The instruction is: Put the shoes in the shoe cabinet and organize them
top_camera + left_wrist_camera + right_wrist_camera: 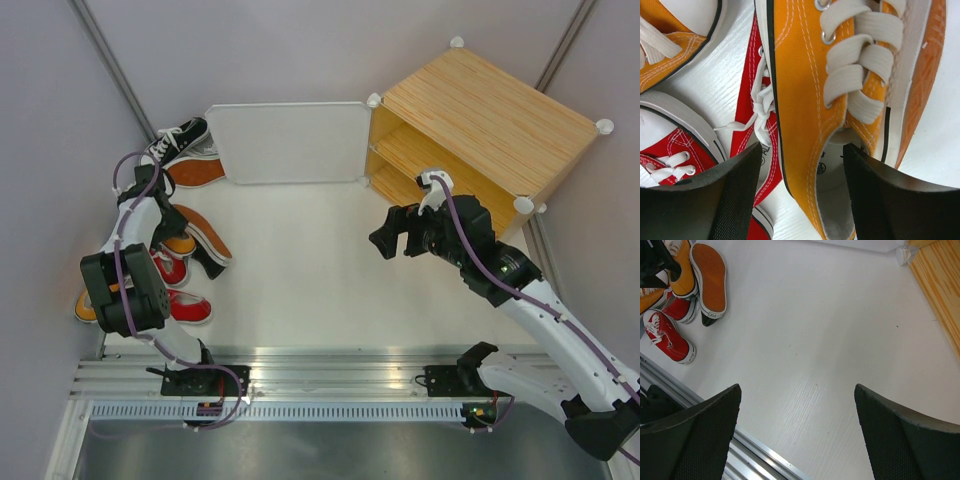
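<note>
Several sneakers lie at the table's left. The left wrist view shows an orange one [805,85] with white laces, lying over a red one [747,115]. My left gripper [802,165] is open. Its jaws straddle the orange shoe's side wall, one finger over the shoe's opening and one outside. In the top view it [168,238] sits low among the shoes. My right gripper [395,237] is open and empty, above bare table in front of the shoe cabinet [490,120]. The cabinet's white door [290,142] is swung open.
A black sneaker [182,138] and a sole-up shoe [196,172] lie by the door's left end. Another sole-up shoe [207,232], red shoes [188,307] and an orange one [86,306] crowd the left wall. The right wrist view shows the pile [709,276] and the aluminium rail [760,452].
</note>
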Controlling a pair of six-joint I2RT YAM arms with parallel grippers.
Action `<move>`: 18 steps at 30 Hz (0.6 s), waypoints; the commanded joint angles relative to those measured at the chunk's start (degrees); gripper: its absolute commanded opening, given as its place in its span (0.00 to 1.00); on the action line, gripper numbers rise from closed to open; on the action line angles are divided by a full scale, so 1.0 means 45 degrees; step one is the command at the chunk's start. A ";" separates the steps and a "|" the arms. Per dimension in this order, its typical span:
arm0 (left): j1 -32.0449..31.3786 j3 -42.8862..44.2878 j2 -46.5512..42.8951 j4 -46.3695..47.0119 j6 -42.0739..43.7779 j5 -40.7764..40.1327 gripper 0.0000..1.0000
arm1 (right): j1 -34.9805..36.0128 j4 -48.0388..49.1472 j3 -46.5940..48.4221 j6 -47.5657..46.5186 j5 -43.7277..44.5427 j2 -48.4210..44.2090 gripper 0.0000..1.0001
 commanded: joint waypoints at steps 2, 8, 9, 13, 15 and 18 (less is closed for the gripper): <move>0.0380 0.0495 0.0177 0.0470 -0.0256 0.0156 0.70 | 0.0042 0.0080 -0.0283 0.0221 0.0578 -0.0217 0.98; 0.0752 0.0515 0.0490 0.0451 0.0077 -0.0019 0.60 | 0.0023 0.0177 -0.0577 0.0358 0.1009 -0.0197 0.98; 0.0771 0.0476 0.0432 0.0470 0.0116 0.0000 0.55 | 0.0042 0.0217 -0.0596 0.0358 0.0990 -0.0178 0.98; 0.0752 0.0456 0.0159 0.0412 0.0252 0.0020 0.23 | 0.0042 0.0354 -0.0558 0.0378 0.0989 -0.0042 0.98; 0.0771 0.0495 -0.0056 0.0315 0.0369 0.0136 0.12 | 0.0023 0.0354 -0.0499 0.0378 0.0951 0.0036 0.98; 0.0752 0.0457 -0.0700 0.0198 0.0428 0.0624 0.02 | 0.0023 0.0412 -0.0382 0.0319 0.0970 0.0134 0.98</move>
